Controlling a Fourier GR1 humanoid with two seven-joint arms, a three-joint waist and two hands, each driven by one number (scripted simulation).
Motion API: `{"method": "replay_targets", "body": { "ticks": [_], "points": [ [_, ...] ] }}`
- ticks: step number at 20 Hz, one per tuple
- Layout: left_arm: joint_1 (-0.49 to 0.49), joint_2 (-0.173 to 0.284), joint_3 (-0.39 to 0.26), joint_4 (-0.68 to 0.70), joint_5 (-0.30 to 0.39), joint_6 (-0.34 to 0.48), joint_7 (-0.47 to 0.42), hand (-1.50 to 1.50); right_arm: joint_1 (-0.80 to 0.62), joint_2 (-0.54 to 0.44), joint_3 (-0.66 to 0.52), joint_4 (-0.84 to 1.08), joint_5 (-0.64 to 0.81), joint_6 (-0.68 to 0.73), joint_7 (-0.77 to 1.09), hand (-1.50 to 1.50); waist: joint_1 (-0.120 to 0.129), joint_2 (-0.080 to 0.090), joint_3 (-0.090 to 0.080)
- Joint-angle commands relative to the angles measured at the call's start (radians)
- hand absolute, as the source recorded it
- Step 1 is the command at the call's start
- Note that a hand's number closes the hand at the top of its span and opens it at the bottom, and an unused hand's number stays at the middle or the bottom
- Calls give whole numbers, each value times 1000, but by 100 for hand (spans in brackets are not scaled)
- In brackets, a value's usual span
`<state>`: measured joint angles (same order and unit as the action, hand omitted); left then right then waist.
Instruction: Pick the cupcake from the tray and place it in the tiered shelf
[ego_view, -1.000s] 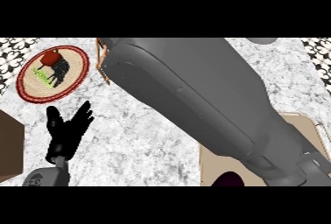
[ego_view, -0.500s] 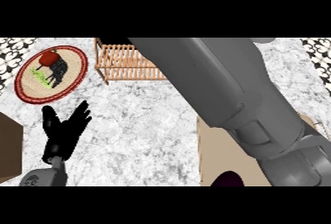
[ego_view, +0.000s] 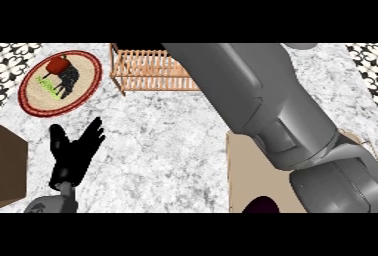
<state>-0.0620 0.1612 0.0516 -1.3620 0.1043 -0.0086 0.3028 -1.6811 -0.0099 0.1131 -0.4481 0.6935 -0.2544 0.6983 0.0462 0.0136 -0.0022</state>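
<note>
The wooden slatted tiered shelf stands at the back of the marble counter, its right part hidden behind my right forearm. That forearm crosses the view from the lower right to the top edge, and its hand is out of sight. A tan tray lies at the lower right, mostly covered by the arm. A dark round thing at the tray's near edge may be the cupcake. My left hand rests open at the lower left, fingers up, holding nothing.
A round woven plate with a red rim sits at the back left, carrying a red item and a dark item. A brown box juts in at the left edge. Bare marble lies between the left hand and the tray.
My right forearm has swung to the right, uncovering more of the shelf and of the tray's left side. The left hand has stayed in place.
</note>
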Motion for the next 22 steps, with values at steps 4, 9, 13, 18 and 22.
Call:
{"method": "replay_targets", "body": {
  "ticks": [4,9,13,18,22],
  "points": [
    [-51,12,15,33,-7,3,5,0,-8,-10,-44,118,7,-76,-138,150,-1,5,0],
    [25,2,13,40,3,-23,-45,0,-37,-36,-78,141,-12,-41,-195,150,-3,0,0],
    [-22,-19,5,46,-24,23,-24,0,-30,-5,-68,171,7,-59,-203,150,-12,-2,0],
    [-20,7,14,12,2,-11,20,0,-59,-7,-141,162,-37,-174,-127,150,-1,-1,1],
    [13,50,45,24,26,-61,-19,0,-2,-7,-192,149,-72,-287,-179,-150,3,1,1]
  ]
}}
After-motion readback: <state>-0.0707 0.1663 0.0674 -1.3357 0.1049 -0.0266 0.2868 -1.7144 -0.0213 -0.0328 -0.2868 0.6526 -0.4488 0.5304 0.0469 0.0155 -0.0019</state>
